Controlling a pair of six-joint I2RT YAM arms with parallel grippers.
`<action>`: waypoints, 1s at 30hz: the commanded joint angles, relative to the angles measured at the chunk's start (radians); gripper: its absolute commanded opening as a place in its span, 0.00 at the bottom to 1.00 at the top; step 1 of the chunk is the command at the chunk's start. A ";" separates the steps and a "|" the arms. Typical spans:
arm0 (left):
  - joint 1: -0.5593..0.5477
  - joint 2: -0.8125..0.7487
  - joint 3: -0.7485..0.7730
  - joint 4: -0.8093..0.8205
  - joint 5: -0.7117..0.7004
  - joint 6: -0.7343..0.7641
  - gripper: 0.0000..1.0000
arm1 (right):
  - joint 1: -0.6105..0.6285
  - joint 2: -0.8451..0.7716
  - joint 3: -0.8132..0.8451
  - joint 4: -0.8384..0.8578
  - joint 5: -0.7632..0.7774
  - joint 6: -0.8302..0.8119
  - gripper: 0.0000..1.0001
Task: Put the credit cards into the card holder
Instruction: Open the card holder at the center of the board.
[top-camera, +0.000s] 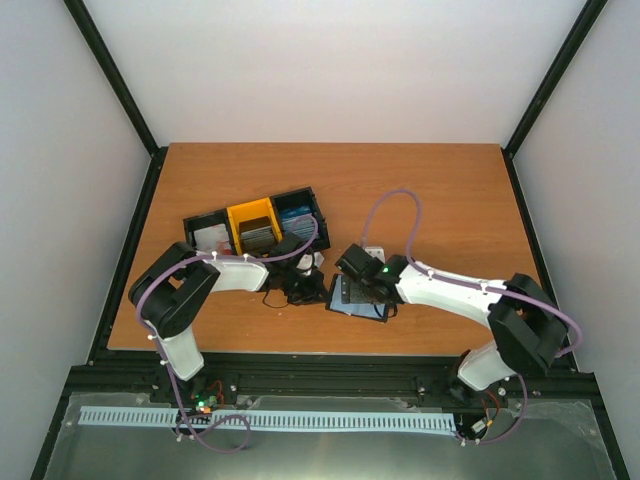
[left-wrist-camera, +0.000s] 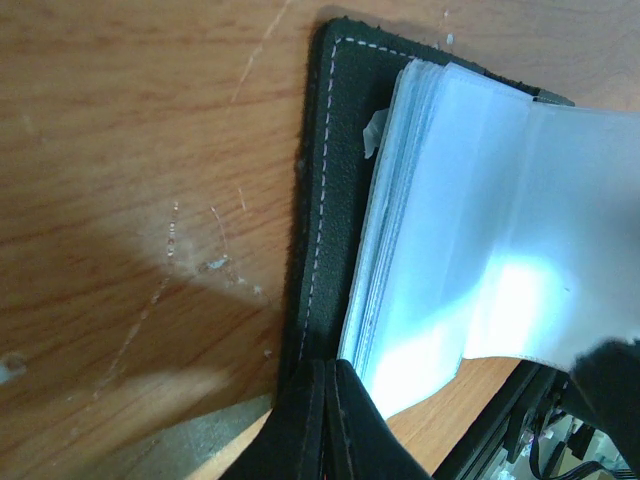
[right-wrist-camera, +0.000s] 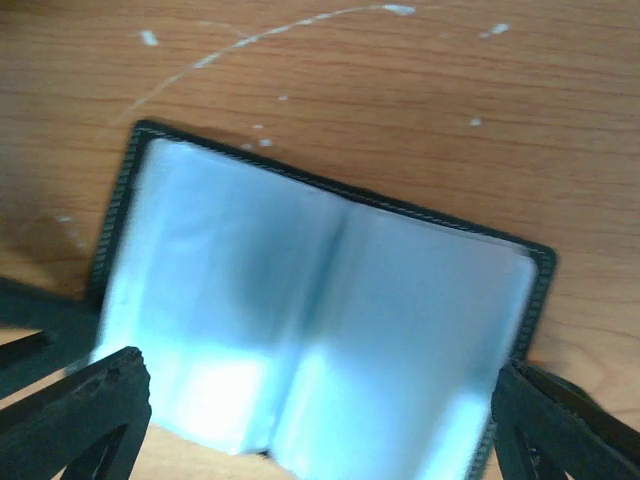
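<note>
The wooden tabletop (top-camera: 420, 190) carried everything, its surface scuffed with pale scratches. Toward the far left sat a row of open bins (top-camera: 248, 210), black at the ends and yellow in the middle. They served as the supply: the credit cards (top-camera: 258, 236) lay sorted inside, grey in the yellow bin, blue (top-camera: 293, 212) to its right and whitish ones (top-camera: 210, 238) to its left. None had reached the wallet.

The card holder (top-camera: 358, 298) lay spread open and flat near the front edge, between the two arms, its clear plastic sleeves (left-wrist-camera: 470, 220) facing up. It was probably laid that way so a card could slide in from above.

The right claw (top-camera: 362, 285) hovered just over the open sleeves with its fingers (right-wrist-camera: 90, 400) spread wide and nothing between them. It looked poised either to press the pages flat or to leave for a card.

The left claw (left-wrist-camera: 325, 425) was pressed together at the left edge of the black stitched cover. It appeared to pinch that edge, most likely to anchor the holder against sliding, though the exact contact was hard to make out.

No brand, label or readable writing showed on the cover, sleeves, bins or cards, and the right wrist view was too blurred for fine marks.
</note>
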 joint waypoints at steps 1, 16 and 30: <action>0.005 0.017 -0.019 -0.102 -0.057 0.020 0.01 | -0.001 -0.029 -0.034 0.127 -0.106 -0.026 0.92; 0.004 -0.049 -0.034 -0.062 -0.059 0.041 0.04 | -0.025 0.061 -0.050 0.117 -0.131 0.028 0.87; 0.025 -0.222 -0.095 -0.019 -0.141 -0.014 0.19 | -0.037 0.166 0.040 0.249 -0.305 -0.217 0.46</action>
